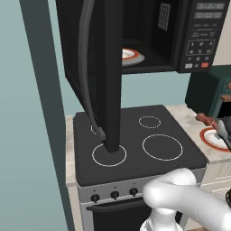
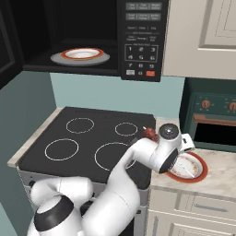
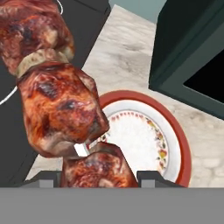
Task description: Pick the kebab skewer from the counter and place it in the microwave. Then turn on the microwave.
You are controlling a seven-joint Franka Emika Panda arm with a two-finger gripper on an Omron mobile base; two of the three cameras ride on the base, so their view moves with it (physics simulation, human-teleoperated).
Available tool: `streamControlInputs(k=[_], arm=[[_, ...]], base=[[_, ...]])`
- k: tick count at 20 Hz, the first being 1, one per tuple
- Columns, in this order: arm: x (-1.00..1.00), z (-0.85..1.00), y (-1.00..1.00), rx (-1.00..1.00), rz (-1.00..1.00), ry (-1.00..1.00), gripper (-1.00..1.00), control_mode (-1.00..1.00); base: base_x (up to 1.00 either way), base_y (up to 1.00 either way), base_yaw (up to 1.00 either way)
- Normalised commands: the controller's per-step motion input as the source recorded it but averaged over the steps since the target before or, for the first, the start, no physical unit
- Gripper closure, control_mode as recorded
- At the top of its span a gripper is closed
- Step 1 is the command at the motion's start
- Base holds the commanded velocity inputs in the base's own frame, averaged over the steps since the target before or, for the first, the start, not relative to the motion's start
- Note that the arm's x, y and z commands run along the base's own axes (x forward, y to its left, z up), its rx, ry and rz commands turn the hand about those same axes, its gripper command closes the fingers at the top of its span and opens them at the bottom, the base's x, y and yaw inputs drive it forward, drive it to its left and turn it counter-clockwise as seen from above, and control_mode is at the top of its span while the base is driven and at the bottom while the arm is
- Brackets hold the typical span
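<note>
While partly closed, hand (image 3: 99, 177) gripping kebab skewer (image 3: 61, 100), above plate (image 3: 170, 144)

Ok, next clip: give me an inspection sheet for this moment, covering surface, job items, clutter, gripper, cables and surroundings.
Surface: beige stone counter beside a black stovetop.
Job items: kebab skewer held between the fingers, lifted above a red-rimmed plate; microwave door swung open, keypad on its right.
Clutter: second red-rimmed plate inside the microwave on its tray.
Gripper: gripper closed on the skewer's lower meat chunk, over the counter plate.
Cables: nothing seen.
Surroundings: dark green toaster oven at the right, cream wall cabinet above it, teal wall behind the stove.
</note>
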Motion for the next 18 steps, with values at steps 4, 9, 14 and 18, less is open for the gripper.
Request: streamControlInputs(k=[4, 9, 14, 18], arm=[[-0.11, 0.57, 0.45, 0.0, 0.0, -0.02, 1.0, -1.0], [-0.13, 0.54, 0.46, 0.0, 0.0, -0.03, 1.0, -1.0], [-0.13, 0.4, 0.5, 0.0, 0.02, -0.07, 1.0, -1.0], [-0.16, 0.32, 0.52, -0.01, 0.03, -0.11, 1.0, -1.0]], base=[[0.0, 0.0, 0.0], [0.0, 0.0, 0.0], [0.0, 0.0, 0.0], [0.0, 0.0, 0.0]])
